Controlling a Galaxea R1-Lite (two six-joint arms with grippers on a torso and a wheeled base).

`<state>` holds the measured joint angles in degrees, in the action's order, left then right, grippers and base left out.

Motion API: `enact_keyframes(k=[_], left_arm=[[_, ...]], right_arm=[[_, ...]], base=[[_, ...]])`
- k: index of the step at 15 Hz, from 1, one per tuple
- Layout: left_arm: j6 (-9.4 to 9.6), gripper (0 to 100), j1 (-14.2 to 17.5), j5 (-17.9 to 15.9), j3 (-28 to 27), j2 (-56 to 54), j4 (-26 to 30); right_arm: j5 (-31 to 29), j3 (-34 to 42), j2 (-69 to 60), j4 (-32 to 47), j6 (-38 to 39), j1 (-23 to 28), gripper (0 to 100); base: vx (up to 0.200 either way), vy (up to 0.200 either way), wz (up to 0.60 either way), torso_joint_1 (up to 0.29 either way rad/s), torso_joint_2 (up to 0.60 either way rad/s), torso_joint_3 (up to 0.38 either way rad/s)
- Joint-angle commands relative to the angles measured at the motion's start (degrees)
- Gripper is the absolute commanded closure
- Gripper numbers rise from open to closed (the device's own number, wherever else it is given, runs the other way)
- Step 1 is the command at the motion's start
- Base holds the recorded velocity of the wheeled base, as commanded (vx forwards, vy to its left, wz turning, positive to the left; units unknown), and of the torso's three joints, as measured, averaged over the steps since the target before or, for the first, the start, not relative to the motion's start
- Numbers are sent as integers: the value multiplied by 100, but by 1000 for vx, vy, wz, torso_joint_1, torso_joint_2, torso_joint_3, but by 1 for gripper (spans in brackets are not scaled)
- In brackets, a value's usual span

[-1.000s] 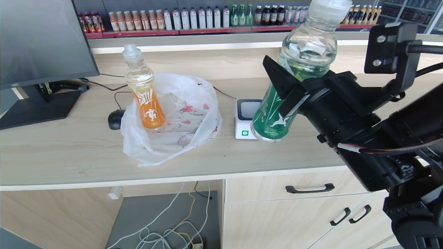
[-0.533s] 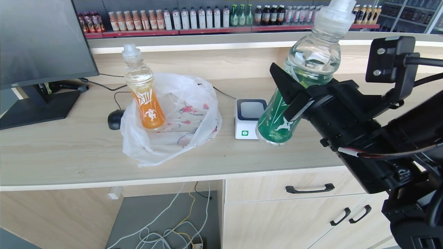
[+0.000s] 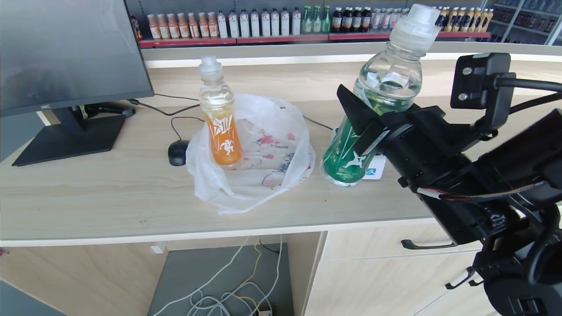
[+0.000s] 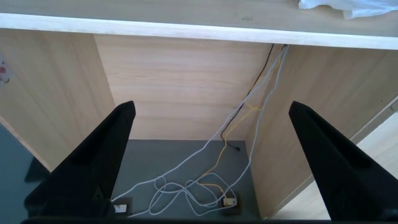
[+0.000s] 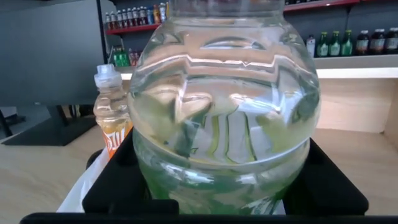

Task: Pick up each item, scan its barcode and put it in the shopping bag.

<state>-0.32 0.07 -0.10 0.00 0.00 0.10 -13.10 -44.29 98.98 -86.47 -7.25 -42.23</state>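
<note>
Leaning in front of the white scanner (image 3: 376, 169), the green bottle (image 3: 386, 85) is clamped in the right gripper's (image 3: 371, 125) jaws above the pale wood counter (image 3: 109, 193). An orange bottle (image 3: 221, 127) is stood in the shopping bag (image 3: 246, 193) alongside. The left gripper's (image 4: 211, 124) jaws are spread below the counter edge, over cables (image 4: 205, 180). Stocked shelves (image 3: 263, 39) are seen behind.

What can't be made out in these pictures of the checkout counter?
Scanner: in the head view, mostly hidden behind the green bottle held in the right gripper.
Its barcode: the gripper covers part of the label; none can be made out.
Its cap: cut off by the right wrist view's edge.
Shelf bottles: too small in the head view to read labels.
</note>
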Motion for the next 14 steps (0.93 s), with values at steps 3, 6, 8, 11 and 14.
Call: enact_keyframes(k=[3,6,8,11,14], left_arm=[[14,0,1,1,0,0,-1],[14,0,-7,1,0,0,-1],[14,0,1,1,0,0,-1],[14,0,1,1,0,0,-1],[14,0,1,1,0,0,-1]], right_arm=[[1,-54,78,-2,-4,-5,100],[1,-54,52,7,-13,-14,100],[-8,-1,-54,16,-110,-14,100],[45,-291,-177,209,-321,-31,100],[89,-1275,-177,1405,-241,39,100]], base=[[0,67,0,1,4,1],[0,0,0,0,0,0],[0,0,0,0,0,0],[0,0,0,0,0,0],[0,0,0,0,0,0]])
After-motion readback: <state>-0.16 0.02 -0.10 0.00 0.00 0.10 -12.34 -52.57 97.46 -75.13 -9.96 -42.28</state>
